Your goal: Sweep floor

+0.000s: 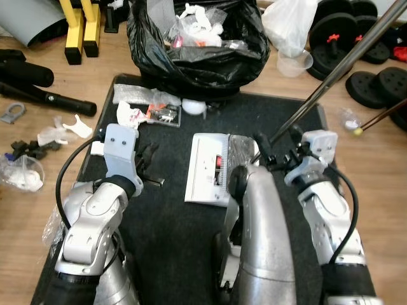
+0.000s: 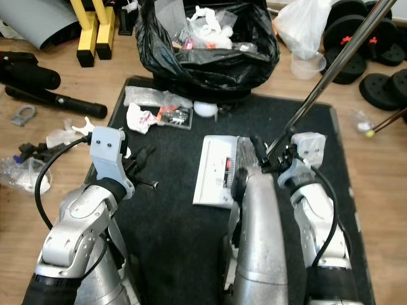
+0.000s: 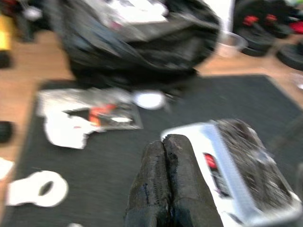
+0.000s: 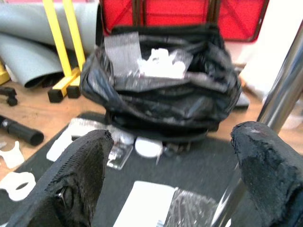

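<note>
**Both grippers over the mat, pole by the right one**

Left of the mat (image 1: 172, 254), scraps (image 1: 60, 131) lie on the wood floor (image 1: 57, 76). The left gripper (image 3: 169, 177) hangs over the mat's left half, fingers pressed together. Torn wrappers (image 1: 149, 113) lie at the mat's far edge, just before the bag (image 1: 197, 44) of rubbish. A white box (image 1: 208, 168) sits mid-mat. Over the mat's right half, the right gripper (image 4: 173, 175) is spread wide, the metal pole (image 1: 337, 73) slanting beside one finger (image 4: 270, 165); contact unclear.
</note>
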Available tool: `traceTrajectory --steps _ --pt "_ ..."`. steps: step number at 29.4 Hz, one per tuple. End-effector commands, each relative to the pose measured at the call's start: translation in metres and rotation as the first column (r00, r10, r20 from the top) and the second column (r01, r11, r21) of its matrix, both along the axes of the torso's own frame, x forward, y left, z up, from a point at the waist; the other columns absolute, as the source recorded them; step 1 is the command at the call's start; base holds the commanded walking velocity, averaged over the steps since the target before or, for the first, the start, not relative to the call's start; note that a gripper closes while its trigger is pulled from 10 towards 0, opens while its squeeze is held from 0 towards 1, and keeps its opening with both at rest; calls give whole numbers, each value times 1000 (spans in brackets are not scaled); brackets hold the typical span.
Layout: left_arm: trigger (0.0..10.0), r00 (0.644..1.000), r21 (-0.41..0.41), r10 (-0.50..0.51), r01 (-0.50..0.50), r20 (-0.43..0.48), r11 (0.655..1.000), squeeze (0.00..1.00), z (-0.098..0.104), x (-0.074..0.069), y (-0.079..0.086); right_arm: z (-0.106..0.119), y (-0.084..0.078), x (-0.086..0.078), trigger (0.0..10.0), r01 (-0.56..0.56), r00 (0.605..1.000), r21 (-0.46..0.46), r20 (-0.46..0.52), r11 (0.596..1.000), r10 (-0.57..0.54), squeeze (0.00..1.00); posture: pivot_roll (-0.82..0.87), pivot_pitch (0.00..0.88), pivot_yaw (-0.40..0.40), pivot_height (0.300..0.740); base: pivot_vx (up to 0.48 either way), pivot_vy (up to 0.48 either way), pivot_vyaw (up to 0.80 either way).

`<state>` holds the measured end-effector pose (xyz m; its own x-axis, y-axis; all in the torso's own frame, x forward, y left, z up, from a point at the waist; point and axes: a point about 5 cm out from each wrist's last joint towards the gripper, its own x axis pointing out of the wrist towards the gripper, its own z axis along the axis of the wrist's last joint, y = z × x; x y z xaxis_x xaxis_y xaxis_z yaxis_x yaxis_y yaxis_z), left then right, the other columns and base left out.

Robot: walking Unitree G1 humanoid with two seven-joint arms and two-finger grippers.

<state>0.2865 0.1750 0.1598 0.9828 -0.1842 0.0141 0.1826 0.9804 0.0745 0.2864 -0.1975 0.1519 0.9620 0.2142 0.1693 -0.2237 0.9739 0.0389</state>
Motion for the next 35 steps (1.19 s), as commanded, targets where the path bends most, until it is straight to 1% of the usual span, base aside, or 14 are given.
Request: traceTrajectory --steps 1,2,3,5,6,7,9,10,13,18,21,25,30,35 --pt "10000 998 11 55 -55 -4 998 0 -4 0 6 -3 -5 -4 10000 8 1000 10 -21 1000 -8 0 -143 123 -148 381 0 0 0" --pt "10000 992 10 124 -124 0 992 0 -3 3 21 -2 -5 -4 10000 -4 1000 5 -19 1000 4 0 -144 112 -147 386 0 0 0" --pt "10000 992 10 124 -124 0 992 0 -3 3 21 -2 -5 -4 10000 -4 1000 5 -19 1000 4 0 -144 112 -147 386 0 0 0" --pt "10000 958 -7 285 -285 -7 958 0 -1 11 58 4 -4 1 10000 -38 999 -14 -5 999 38 0 -142 81 -142 396 0 0 0" --pt "10000 958 -7 285 -285 -7 958 0 -1 11 58 4 -4 1 10000 -38 999 -14 -5 999 38 0 -142 81 -142 396 0 0 0" --pt "10000 942 -19 335 -335 -13 942 0 -1 14 71 6 -2 3 10000 -50 999 -20 -1 999 50 0 -141 71 -139 401 0 0 0" --pt "10000 942 -19 335 -335 -13 942 0 -1 14 71 6 -2 3 10000 -50 999 -20 -1 999 50 0 -141 71 -139 401 0 0 0" --pt "10000 931 -23 365 -365 -18 931 0 -2 17 77 7 -1 4 10000 -62 998 -23 -4 998 62 0 -143 67 -135 406 0 0 0" --pt "10000 911 -38 406 -409 -67 912 0 -15 26 84 4 2 2 10000 -89 996 -23 -23 996 88 0 -151 31 -113 421 0 0 0" --pt "10000 889 -43 439 -447 -134 893 0 -31 31 92 -4 -4 0 10000 -77 996 -18 -49 997 76 0 -154 23 -103 441 0 0 0" --pt "10000 859 -9 468 -480 -207 877 0 -47 31 99 -12 -12 0 10000 -54 996 -23 -74 998 52 0 -146 20 -105 456 -295 0 0" --pt "10000 857 -18 470 -485 -212 874 0 -50 31 101 -13 -13 0 10000 -51 996 -27 -78 998 48 0 -144 16 -107 461 -471 0 0" --pt "10000 837 -22 485 -506 -253 862 0 -65 31 108 -14 -13 5 10000 -55 995 -31 -86 998 52 0 -155 5 -110 476 0 0 0" --pt "10000 809 0 480 -510 -339 860 0 -86 29 108 -23 -16 5 10000 -45 993 -35 -114 998 40 0 -158 1 -101 491 0 0 0"
